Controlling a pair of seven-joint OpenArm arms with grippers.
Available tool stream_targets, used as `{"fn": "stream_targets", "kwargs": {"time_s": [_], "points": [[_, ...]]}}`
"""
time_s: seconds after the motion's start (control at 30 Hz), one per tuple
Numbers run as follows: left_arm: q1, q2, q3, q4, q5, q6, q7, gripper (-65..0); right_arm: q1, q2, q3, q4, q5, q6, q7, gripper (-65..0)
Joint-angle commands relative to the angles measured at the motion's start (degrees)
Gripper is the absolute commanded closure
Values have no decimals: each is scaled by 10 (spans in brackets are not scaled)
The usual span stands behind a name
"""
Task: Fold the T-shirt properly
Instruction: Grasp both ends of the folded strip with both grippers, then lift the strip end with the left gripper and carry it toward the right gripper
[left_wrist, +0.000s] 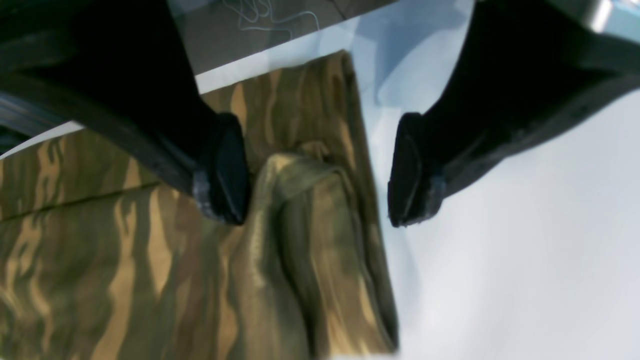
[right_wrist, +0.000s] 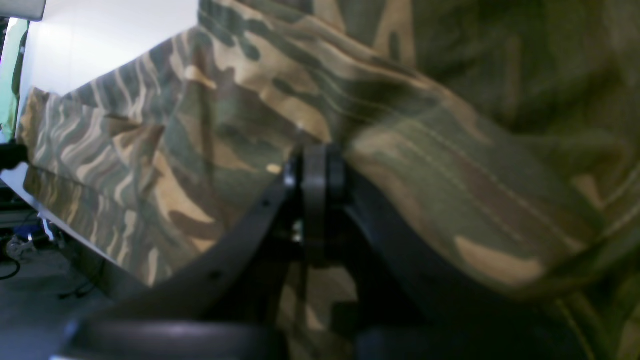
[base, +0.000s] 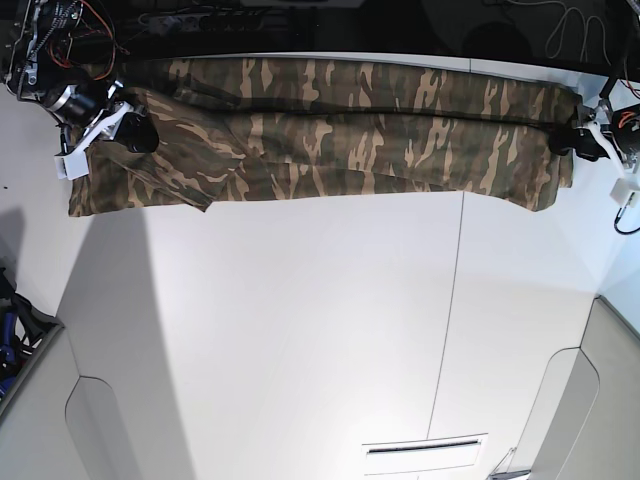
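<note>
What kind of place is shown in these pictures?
Probably a robotics lab or test bench: a plain white table, loose cables along its far edge, and two robot arms working on a T-shirt.

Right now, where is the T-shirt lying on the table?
In the base view the T-shirt stretches in a long band across the table's far edge, between the right gripper at image-left and the left gripper at image-right.

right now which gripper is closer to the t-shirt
Right. The right gripper is shut on the T-shirt at its end, cloth pinched between the jaws. The left gripper is open, hanging just above the opposite end's folded edge without gripping it.
</note>
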Motion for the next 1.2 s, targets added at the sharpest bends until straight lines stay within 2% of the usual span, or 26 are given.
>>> {"fn": "stream_targets", "kwargs": {"time_s": [0.0, 0.27, 0.33, 0.47, 0.53, 0.63, 0.7, 0.9, 1.07, 1.17], "points": [[-1, -10, -5, 4, 3, -2, -6, -460, 1, 8, 0, 7, 11, 4, -1, 0], [20, 0, -5, 3, -4, -3, -5, -460, 1, 8, 0, 7, 11, 4, -4, 0], [26, 0, -5, 4, -38, -20, -5, -460, 1, 8, 0, 7, 12, 4, -4, 0], [31, 0, -5, 4, -110, -20, 15, -454, 1, 8, 0, 7, 13, 4, -4, 0], [30, 0, -5, 4, -126, -20, 16, -378, 1, 8, 0, 7, 13, 4, -4, 0], [30, 0, -5, 4, -136, -20, 11, -139, 1, 8, 0, 7, 13, 4, -4, 0], [30, 0, -5, 4, -137, -20, 0, -4, 1, 8, 1, 7, 27, 4, -4, 0], [2, 0, -6, 4, -136, -20, -5, 0, 1, 7, 9, 19, 84, 4, -17, 0], [-34, -1, -6, 5, -134, -20, -5, 0, 1, 7, 36, 57, 88, 4, -35, 0], [-61, -2, -6, 5, -112, -20, -5, 0, 1, 7, 50, 74, 87, 4, -39, 0]]}}
